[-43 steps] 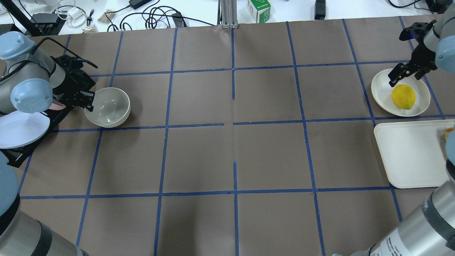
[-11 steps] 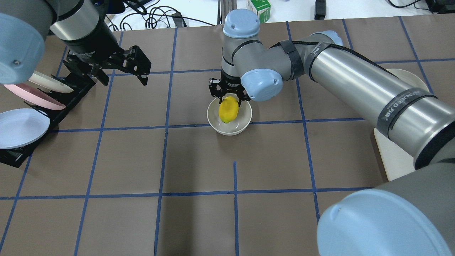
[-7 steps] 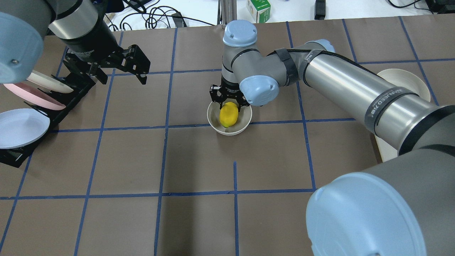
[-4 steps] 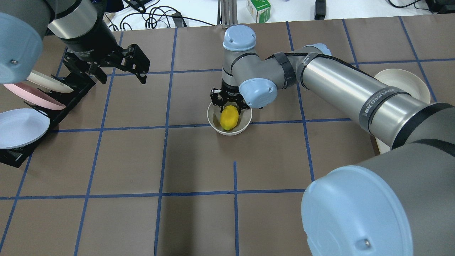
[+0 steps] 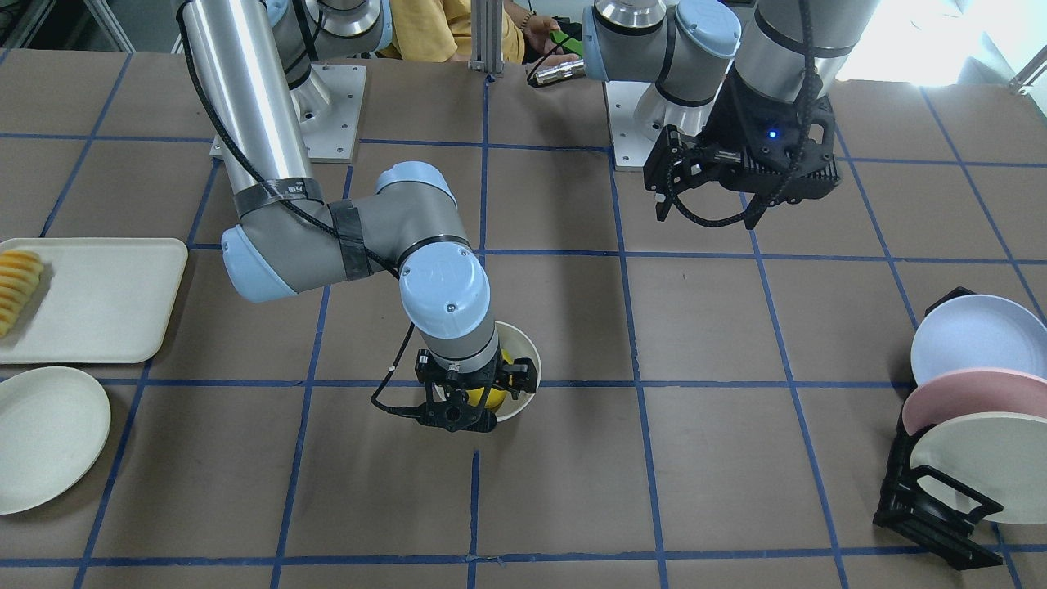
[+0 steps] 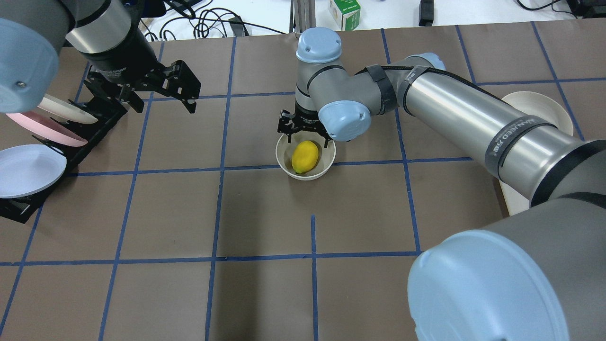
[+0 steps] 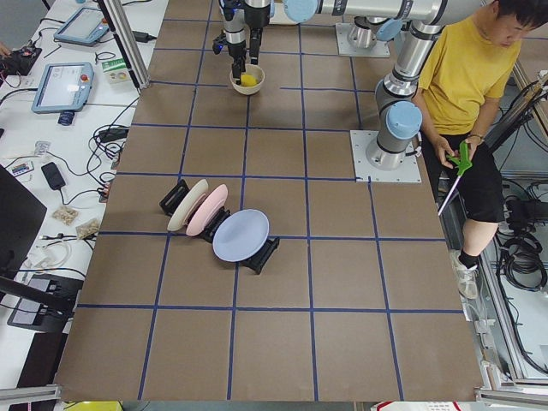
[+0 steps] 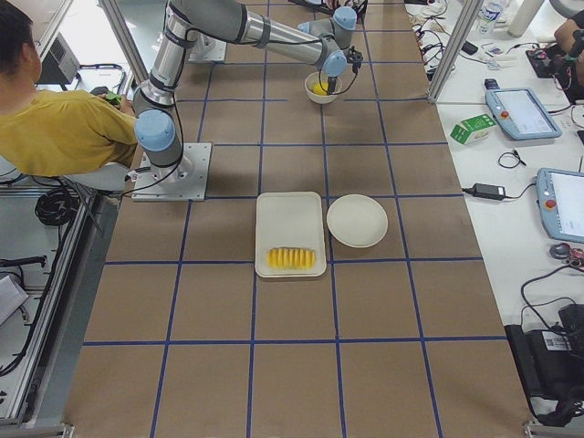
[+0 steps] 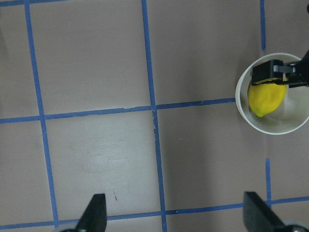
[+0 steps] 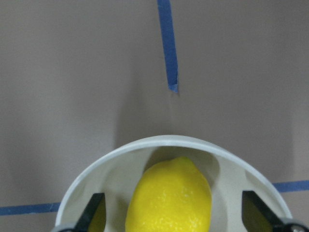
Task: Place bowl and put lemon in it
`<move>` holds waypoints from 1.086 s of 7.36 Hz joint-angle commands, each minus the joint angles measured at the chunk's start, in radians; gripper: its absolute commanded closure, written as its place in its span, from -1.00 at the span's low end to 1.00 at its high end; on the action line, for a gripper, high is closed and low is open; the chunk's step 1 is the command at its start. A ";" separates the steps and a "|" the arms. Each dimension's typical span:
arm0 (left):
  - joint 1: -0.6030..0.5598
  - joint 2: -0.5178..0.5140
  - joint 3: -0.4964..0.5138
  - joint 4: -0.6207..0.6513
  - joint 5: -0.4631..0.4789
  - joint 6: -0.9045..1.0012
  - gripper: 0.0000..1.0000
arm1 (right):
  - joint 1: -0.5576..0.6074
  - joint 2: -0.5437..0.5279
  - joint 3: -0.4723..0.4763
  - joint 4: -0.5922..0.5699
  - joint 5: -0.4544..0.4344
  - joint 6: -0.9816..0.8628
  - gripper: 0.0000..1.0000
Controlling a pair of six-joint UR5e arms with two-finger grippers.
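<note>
Brown paper point(image 6: 265, 213) gridded with blue tape point(image 6: 218, 189) covers the table where the two-armed robot works, an operator point(image 7: 462, 77) in a yellow shirt seated behind its base. The right gripper point(image 6: 306, 139) hangs directly over the bowl point(image 6: 308, 175), jaws spread wide and holding nothing. The lemon point(image 6: 305, 157) lies loose on the bowl's floor just below and between the fingers point(image 10: 95, 212), clear of both pads in the wrist camera's view. Its long axis runs crosswise to the line between the fingers, pointing away from the wrist toward the bowl's far rim. Whether the fingertips dip below the rim cannot be told from these views.

The left gripper point(image 6: 164, 104) hovers well off to the side, also wide open and empty, with the bowl far out beyond one finger and the plate rack point(image 5: 932, 532) near its other side. The right hand is by far the nearer to the fruit.

With the bowl standing mid-table and the lemon inside, the task appears all but complete. What is left, by the look of it, is a straight vertical lift of the right arm, so that neither finger catches the rim or nudges the lemon. A cream plate point(image 5: 45, 438) and a tray point(image 5: 106, 298) with one ridged, bread-like piece sit well away from both hands.
</note>
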 commanded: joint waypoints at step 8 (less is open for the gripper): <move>-0.001 -0.001 -0.002 0.000 0.000 -0.002 -1.00 | -0.420 -0.391 0.002 0.464 -0.042 -0.390 -1.00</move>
